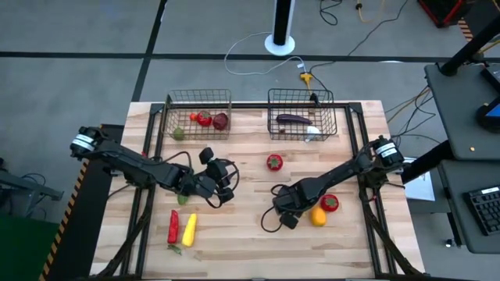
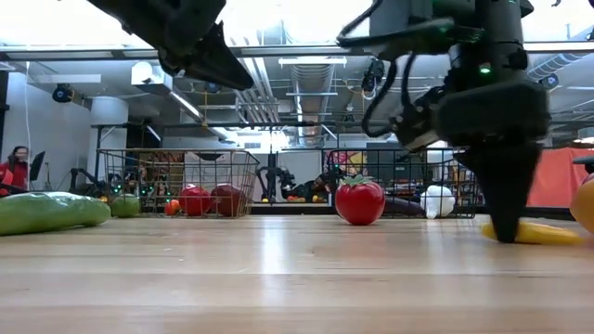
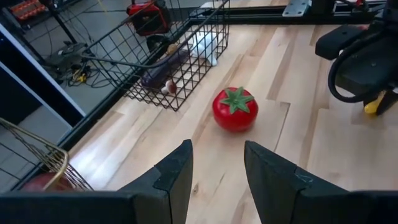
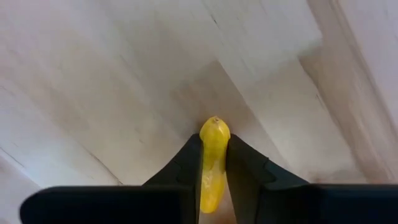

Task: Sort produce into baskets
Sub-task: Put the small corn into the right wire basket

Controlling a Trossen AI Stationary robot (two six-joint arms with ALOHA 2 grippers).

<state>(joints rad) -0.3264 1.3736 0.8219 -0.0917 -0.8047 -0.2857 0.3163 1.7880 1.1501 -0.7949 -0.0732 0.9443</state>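
My right gripper (image 1: 284,216) stands low over the table's near middle, shut on a long yellow piece (image 4: 214,163). An orange round one (image 1: 318,216) and a red one (image 1: 330,203) lie just right of it. My left gripper (image 3: 217,163) is open and empty above the table, left of centre, with a red tomato (image 3: 235,109) ahead of it on the wood. The left basket (image 1: 199,115) holds red and green pieces. The right basket (image 1: 302,117) holds a purple long one and a white one. My right gripper pinches the yellow piece between its two fingers, close to one end (image 4: 214,127), which pokes out just past the fingertips. The fingers come from above, pointing down (image 2: 506,218). The piece lies on the table, its other end (image 2: 548,234) stretching away along the wood.
A red long piece (image 1: 173,226), a yellow one (image 1: 188,229) and a green one (image 1: 181,199) lie at the near left. The green one fills the low view's left (image 2: 51,211). Bare wood lies between the tomato and the baskets. A person shows far behind the table (image 2: 14,169).
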